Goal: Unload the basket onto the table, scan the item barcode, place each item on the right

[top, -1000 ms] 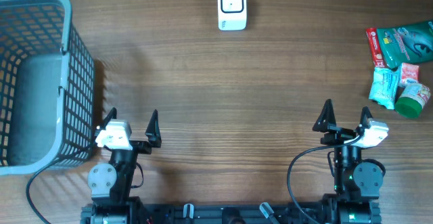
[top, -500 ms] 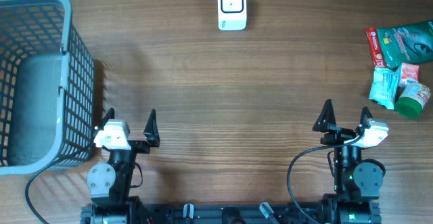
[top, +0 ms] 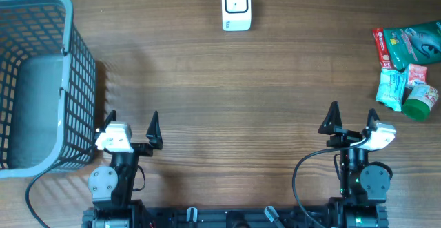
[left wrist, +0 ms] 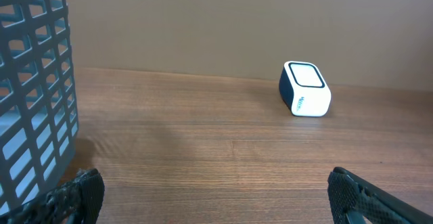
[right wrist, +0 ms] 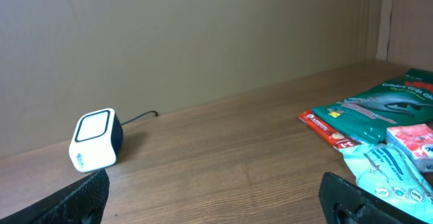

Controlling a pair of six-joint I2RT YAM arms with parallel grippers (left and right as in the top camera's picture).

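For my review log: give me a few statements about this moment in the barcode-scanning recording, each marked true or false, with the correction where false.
1. The left end effector and right end effector are both open and hold nothing. True.
2. The scanner sits inside the basket. False: it stands on the table at the far edge, apart from the basket.
3. The pile of items lies on the robot's right side. True.
4. The green pouch is in the basket. False: it lies on the table in that pile.

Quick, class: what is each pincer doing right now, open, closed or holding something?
Left pincer: open, holding nothing.
Right pincer: open, holding nothing.
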